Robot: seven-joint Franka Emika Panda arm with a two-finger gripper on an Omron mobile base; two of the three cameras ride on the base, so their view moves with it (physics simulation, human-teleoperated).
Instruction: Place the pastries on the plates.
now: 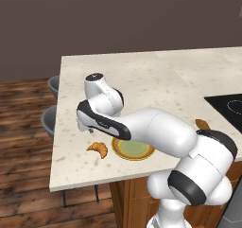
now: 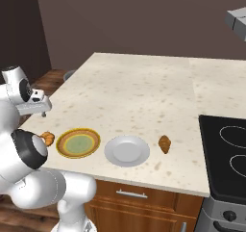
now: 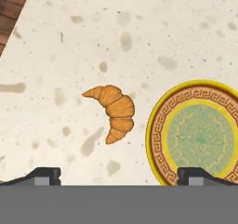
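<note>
Golden-brown, the left croissant lies bare on the worktop, just left of the yellow-rimmed plate. I hold the end effector above it, jaws wide and empty. Further right sit the grey-white plate and a second croissant. Next I judge: descend, straddle, close.

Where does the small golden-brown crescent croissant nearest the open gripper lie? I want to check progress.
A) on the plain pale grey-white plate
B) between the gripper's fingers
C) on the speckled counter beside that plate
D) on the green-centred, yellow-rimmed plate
C: the croissant lies on the bare counter just clear of the yellow-rimmed plate, ahead of the open gripper.
</note>
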